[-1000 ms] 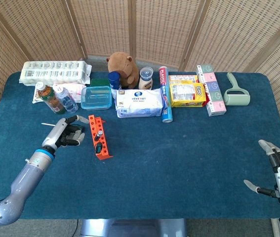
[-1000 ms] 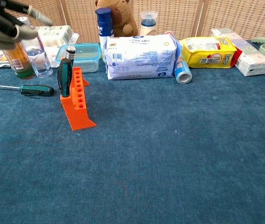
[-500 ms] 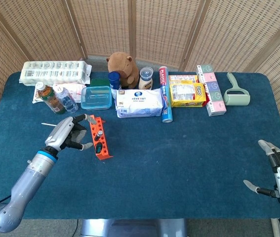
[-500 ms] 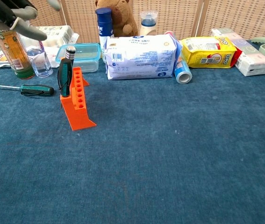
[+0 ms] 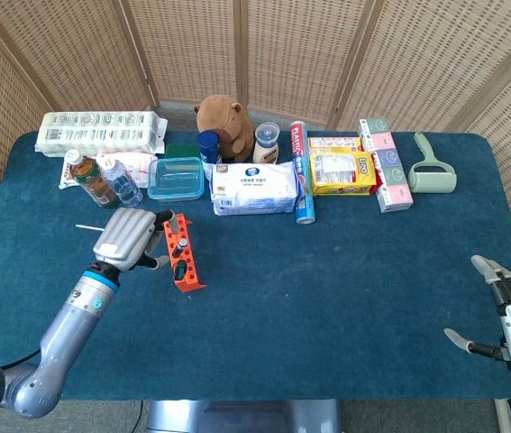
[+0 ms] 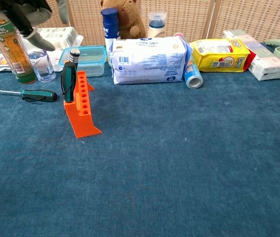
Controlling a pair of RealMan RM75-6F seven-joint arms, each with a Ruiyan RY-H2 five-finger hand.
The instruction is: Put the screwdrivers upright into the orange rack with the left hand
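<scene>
Already the orange rack (image 6: 82,108) holds one upright screwdriver (image 6: 68,80); left robot hand (image 5: 125,237) empty, spread.

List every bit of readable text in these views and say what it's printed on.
"PLASTIC": along the blue and red roll lying right of the white wipes pack.
Wipes pack label: too small to read.
Yellow packet: blue lettering, too blurred to read.
Bottle label: too blurred to read.
White carton print: unreadable.
</scene>
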